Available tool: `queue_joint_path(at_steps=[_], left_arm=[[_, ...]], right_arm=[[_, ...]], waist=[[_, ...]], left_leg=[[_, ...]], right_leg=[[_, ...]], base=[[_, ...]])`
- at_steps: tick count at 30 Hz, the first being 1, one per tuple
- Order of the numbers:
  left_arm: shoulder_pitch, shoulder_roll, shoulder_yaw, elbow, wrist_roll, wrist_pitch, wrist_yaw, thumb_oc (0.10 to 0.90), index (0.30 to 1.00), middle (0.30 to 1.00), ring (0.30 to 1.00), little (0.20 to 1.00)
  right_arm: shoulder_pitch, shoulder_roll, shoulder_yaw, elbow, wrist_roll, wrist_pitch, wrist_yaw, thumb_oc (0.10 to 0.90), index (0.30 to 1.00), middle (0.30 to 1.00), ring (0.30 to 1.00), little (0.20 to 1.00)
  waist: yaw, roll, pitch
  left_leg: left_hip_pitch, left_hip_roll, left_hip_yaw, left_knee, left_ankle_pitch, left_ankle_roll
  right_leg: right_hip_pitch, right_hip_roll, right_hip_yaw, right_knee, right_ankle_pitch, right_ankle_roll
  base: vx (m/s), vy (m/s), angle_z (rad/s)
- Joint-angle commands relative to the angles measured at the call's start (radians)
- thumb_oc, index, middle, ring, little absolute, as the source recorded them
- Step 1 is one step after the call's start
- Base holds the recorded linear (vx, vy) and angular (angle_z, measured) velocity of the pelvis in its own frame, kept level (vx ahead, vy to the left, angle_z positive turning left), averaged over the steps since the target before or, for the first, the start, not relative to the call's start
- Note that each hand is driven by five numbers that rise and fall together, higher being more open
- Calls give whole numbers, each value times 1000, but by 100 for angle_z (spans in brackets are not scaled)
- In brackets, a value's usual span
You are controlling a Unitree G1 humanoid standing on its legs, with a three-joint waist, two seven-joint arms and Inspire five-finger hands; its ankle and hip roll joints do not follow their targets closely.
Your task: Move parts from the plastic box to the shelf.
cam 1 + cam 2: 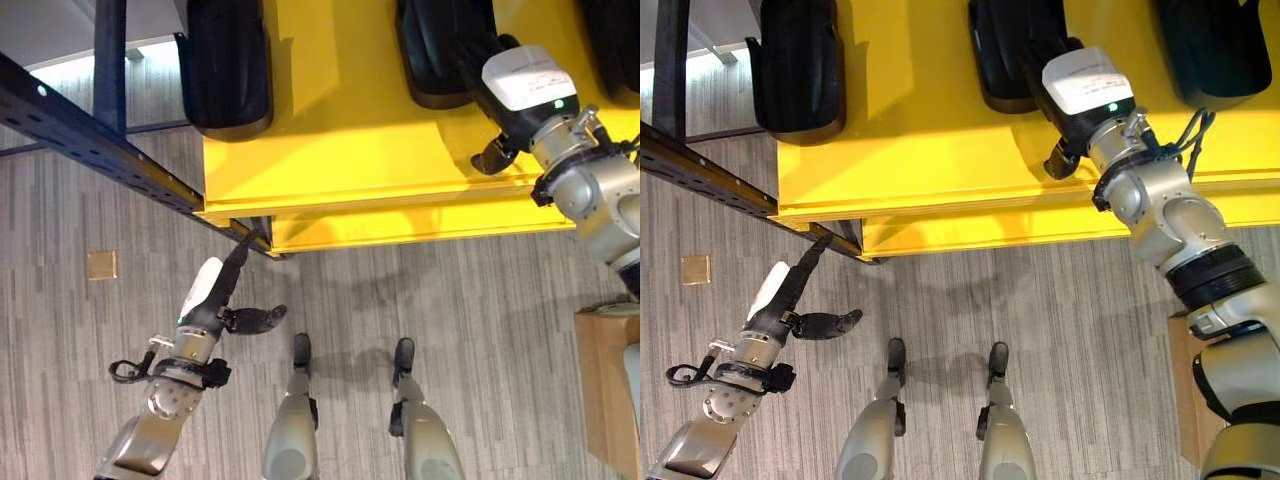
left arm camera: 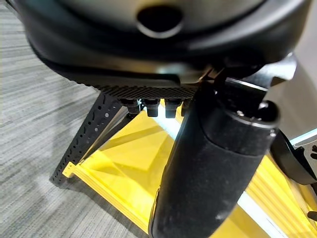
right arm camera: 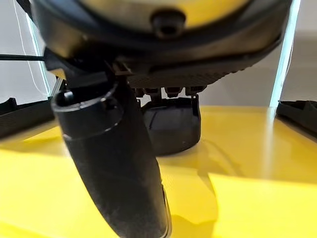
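Observation:
Three black moulded parts lie on the yellow shelf (image 1: 350, 150): one at the left (image 1: 228, 65), one in the middle (image 1: 435, 55), one at the right edge (image 1: 612, 45). My right hand (image 1: 522, 85) reaches over the shelf's front edge. Its straight fingers are at the near end of the middle part (image 3: 173, 129), and its thumb (image 3: 119, 168) stands clear of it. My left hand (image 1: 215, 290) hangs low over the floor in front of the shelf's left corner. It is open with its thumb out to the side, holding nothing.
A dark blue perforated rack beam (image 1: 90, 140) runs diagonally from the far left to the shelf's corner. A tan wooden box (image 1: 605, 390) stands at the right edge. A small tan square (image 1: 100, 265) lies on the striped grey floor.

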State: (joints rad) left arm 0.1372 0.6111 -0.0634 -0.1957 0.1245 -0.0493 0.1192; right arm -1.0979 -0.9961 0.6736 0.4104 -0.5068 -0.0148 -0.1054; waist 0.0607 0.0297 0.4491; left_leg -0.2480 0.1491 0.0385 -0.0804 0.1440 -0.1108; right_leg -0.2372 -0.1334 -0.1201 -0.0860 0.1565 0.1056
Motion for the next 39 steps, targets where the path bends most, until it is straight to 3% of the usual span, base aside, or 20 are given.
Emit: queue_joint_path(at_steps=[1, 11, 39], left_arm=[[15, 27, 76, -114, -11, -84, 53, 900, 1000, 1000, 1000, 1000], [14, 14, 75, -114, -5, -84, 60, 900, 1000, 1000, 1000, 1000], [7, -6, 72, -106, 25, -74, 51, 900, 1000, 1000, 1000, 1000]], right_arm=[[-183, -51, 57, 53, 11, 17, -71, 900, 1000, 1000, 1000, 1000], [-169, -42, 46, 56, 7, 20, -67, 900, 1000, 1000, 1000, 1000], [77, 11, -81, 1, 32, 10, -19, 900, 1000, 1000, 1000, 1000]], waist=[[1, -52, -21], [5, -47, -13], [2, -58, -3]], left_leg=[[52, 31, 20, -7, -30, -12], [44, 27, 15, -7, -29, -12], [44, 25, 4, -7, -28, -9]], right_leg=[[1, -85, -12, 126, -74, 48], [-1, -90, -20, 124, -73, 49], [8, -95, -32, 123, -74, 48]], base=[[0, 0, 0], [-5, 4, 4], [-5, 2, 1]])
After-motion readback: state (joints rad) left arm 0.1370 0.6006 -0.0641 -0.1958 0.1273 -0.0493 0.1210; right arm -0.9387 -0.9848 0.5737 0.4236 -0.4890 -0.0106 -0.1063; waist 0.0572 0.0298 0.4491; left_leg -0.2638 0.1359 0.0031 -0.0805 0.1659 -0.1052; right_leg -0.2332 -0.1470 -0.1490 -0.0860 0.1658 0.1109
